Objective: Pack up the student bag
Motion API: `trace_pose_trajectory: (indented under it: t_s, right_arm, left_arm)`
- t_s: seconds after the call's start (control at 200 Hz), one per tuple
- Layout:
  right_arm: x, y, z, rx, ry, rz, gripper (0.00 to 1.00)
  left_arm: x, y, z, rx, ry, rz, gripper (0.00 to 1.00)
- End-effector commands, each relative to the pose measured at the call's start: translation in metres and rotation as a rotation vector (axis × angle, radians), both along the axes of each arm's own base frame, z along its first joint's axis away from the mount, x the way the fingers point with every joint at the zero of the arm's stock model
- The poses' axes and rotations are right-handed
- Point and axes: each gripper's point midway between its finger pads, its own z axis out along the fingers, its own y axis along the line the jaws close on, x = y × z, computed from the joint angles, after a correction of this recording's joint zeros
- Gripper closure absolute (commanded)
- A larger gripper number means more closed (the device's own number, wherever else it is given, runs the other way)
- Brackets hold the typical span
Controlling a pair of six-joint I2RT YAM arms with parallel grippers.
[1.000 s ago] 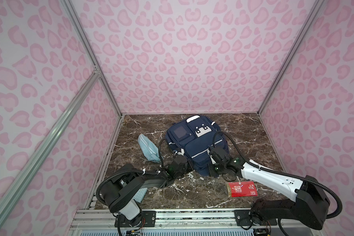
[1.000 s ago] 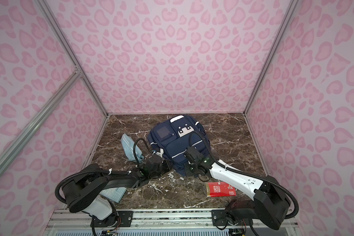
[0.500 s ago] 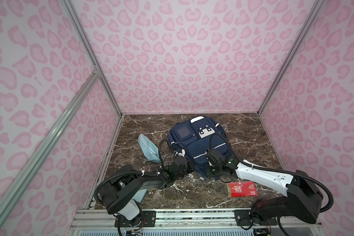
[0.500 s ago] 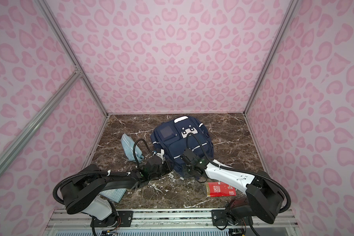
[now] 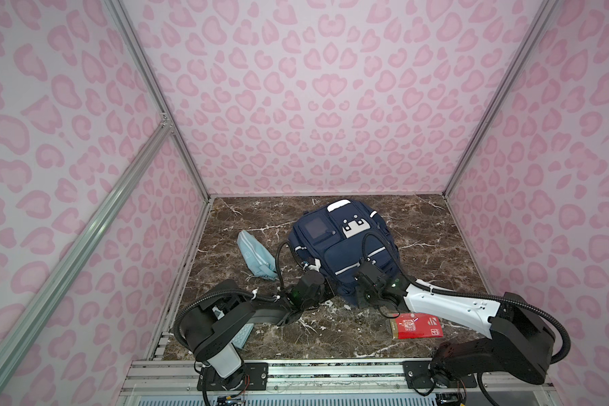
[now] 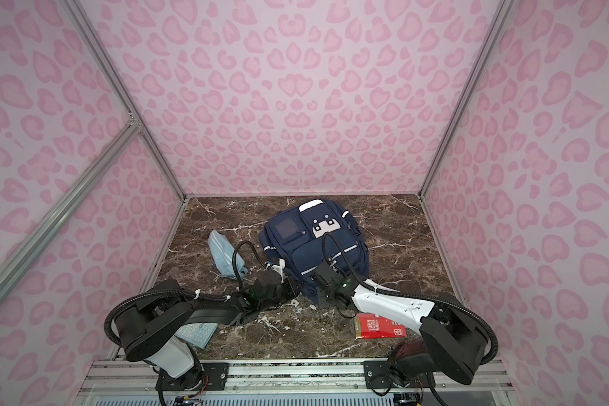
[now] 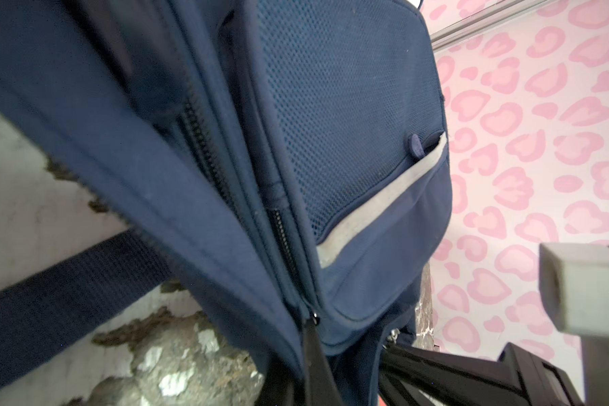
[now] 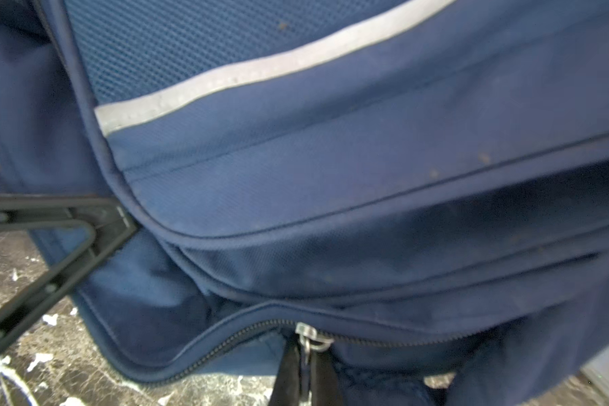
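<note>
Top views both show the student bag (image 5: 341,255) lying flat on the brown marble tabletop (image 5: 436,246), a little toward 12 o'clock from its middle. It is navy fabric with pale reflective stripes, a grey square window pocket (image 5: 314,227) and a white patch (image 5: 355,226) with dark dots near its 12 o'clock end.

Both hands meet the bag's 6 o'clock edge. The left hand (image 7: 310,355) is at about 7 o'clock, pinched narrow at a dark zip slider (image 7: 315,319); whether a tab sits between its fingers is hard to tell. The right hand (image 8: 305,369) is at about 5 o'clock, closed tight on a metal zip pull (image 8: 308,337), with the zip running off to either side.

A light-blue pouch (image 5: 255,258) lies at 9 o'clock of the bag, near but apart. A red packet (image 5: 415,325) lies at 5 o'clock, 1 corner covered by the right arm, its print too small to read. A pale-blue keyed object (image 6: 196,334) is mostly hidden under the left arm. 2 black cables cross the bag's front. Near fabric blurs in both wrist views, and neither shows inside the bag.
</note>
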Motion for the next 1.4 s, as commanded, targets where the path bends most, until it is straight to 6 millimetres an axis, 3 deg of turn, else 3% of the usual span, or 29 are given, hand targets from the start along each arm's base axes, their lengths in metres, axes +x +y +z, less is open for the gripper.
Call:
trace_pose_trajectory:
  t_s: [0.0, 0.2, 0.325, 0.53, 0.575, 0.74, 0.855, 0.975, 1.095, 1.145, 1.23, 1.345, 1.395]
  right_arm:
    - [-0.010, -0.023, -0.003, -0.080, 0.014, -0.025, 1.00]
    - [-0.008, -0.060, -0.002, -0.153, 0.052, -0.090, 1.00]
    - [0.001, -0.072, 0.001, -0.144, 0.068, -0.124, 1.00]
    - [0.013, -0.096, 0.006, -0.188, 0.088, -0.176, 1.00]
    - [0.014, -0.086, 0.008, -0.158, 0.091, -0.135, 1.00]
    - [0.001, -0.005, 0.039, -0.040, 0.063, 0.065, 1.00]
    - [-0.007, 0.038, 0.054, -0.012, 0.047, 0.130, 1.00]
    - [-0.018, 0.068, 0.045, -0.006, 0.087, 0.195, 1.00]
    - [-0.021, 0.080, 0.041, 0.036, 0.104, 0.215, 1.00]
    - [-0.021, 0.076, 0.044, 0.026, 0.093, 0.213, 1.00]
    - [-0.013, 0.047, 0.045, -0.030, 0.083, 0.161, 1.00]
    - [-0.006, -0.009, 0.016, -0.052, 0.153, 0.047, 1.00]
    - [-0.007, -0.019, 0.009, -0.069, 0.170, 0.021, 1.00]
  left_arm:
    - [0.009, -0.002, 0.024, -0.029, -0.075, 0.007, 0.97]
    - [0.017, 0.029, 0.030, -0.008, -0.091, 0.056, 0.97]
    - [0.021, 0.051, 0.030, 0.011, -0.093, 0.089, 0.97]
    - [0.025, 0.065, 0.035, 0.046, -0.111, 0.101, 0.97]
    - [0.025, 0.065, 0.037, 0.047, -0.119, 0.099, 0.97]
    - [0.015, 0.037, 0.049, 0.053, -0.144, 0.032, 0.97]
    - [0.014, 0.023, 0.051, 0.020, -0.142, 0.014, 0.97]
    - [0.013, 0.018, 0.050, -0.013, -0.132, 0.006, 0.97]
    - [0.012, 0.020, 0.049, -0.031, -0.126, 0.014, 0.97]
    - [0.011, 0.022, 0.048, -0.029, -0.125, 0.017, 0.97]
    - [0.013, 0.029, 0.045, -0.033, -0.121, 0.036, 0.97]
    - [0.013, 0.036, 0.038, -0.053, -0.103, 0.046, 0.97]
    - [0.012, 0.036, 0.036, -0.062, -0.097, 0.047, 0.97]
